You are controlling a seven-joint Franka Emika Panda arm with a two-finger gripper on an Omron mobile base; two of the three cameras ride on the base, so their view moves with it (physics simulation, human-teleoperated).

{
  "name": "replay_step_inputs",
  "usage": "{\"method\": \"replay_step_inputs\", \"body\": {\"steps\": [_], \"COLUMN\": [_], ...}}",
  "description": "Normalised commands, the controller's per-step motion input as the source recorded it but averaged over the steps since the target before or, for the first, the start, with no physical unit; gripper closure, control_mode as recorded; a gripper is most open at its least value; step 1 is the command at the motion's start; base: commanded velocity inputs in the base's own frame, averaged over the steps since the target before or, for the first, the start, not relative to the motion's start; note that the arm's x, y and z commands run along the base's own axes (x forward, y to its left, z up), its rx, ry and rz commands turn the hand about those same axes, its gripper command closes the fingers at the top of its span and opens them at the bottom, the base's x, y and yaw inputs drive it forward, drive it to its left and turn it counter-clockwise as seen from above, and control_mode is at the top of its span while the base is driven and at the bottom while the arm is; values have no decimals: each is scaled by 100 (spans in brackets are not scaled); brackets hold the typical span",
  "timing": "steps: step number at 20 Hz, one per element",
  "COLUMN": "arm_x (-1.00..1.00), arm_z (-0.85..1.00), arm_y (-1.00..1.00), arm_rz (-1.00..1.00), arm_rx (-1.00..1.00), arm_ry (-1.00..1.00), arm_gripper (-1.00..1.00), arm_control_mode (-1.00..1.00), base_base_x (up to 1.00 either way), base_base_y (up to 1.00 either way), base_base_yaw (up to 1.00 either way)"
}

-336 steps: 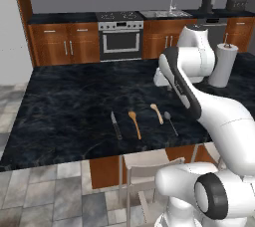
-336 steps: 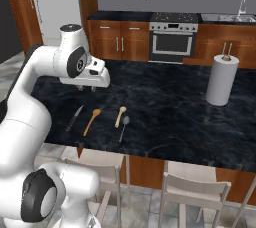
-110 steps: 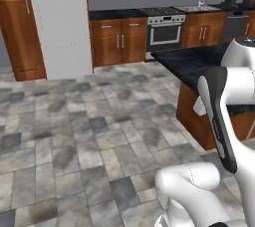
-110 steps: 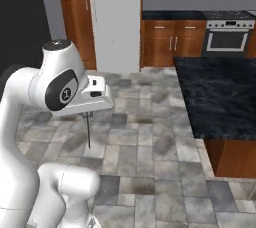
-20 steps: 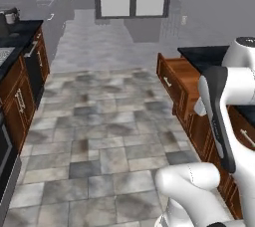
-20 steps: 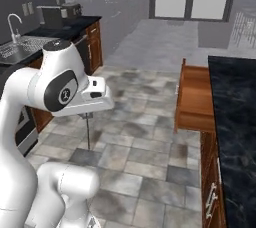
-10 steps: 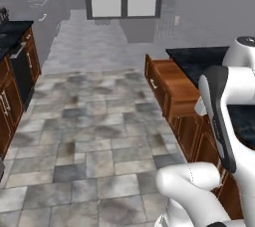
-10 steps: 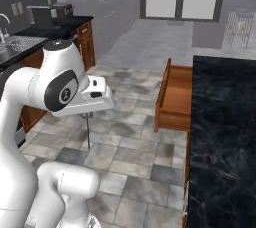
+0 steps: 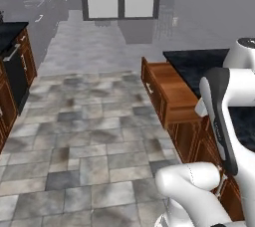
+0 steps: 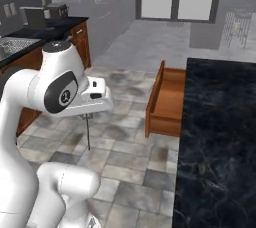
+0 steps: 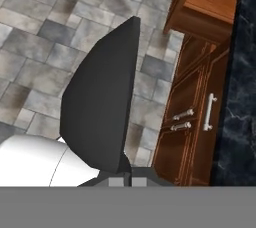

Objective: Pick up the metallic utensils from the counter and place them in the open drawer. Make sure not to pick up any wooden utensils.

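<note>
One metal spoon held roughly level, bowl forward, in closed fingers (image 10: 86, 115)

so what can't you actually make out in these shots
- Open drawer floor: far wall and counter edge cut it off in the right base view; the arm covers its near end in the left base view.
- What the shut hand grips: the spoon shows only as a thin dark rod in the right base view.
- Hand view: a dark spoon bowl blocks the middle.

glossy white arm (image 10: 55, 84); dark joints — rounded shells
</note>
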Motion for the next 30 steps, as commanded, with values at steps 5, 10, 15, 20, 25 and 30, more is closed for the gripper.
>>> {"method": "replay_step_inputs", "body": {"steps": [5,10,15,20,25,30], "arm_x": [0,0,0,0,0,0], "arm_z": [0,0,0,0,0,0], "arm_y": [0,0,0,0,0,0], "arm_rz": [0,0,0,0,0,0], "arm_rx": [0,0,0,0,0,0], "arm_ry": [0,0,0,0,0,0], "arm_gripper": [100,100,100,100,100,100], "arm_control_mode": [100,100,100,100,100,100], "base_base_x": [62,58,41,34,8,21], "base_base_y": [-20,-28,-32,-8,-8,-15], "base_base_yaw": [0,0,0,0,-2,-7]}}
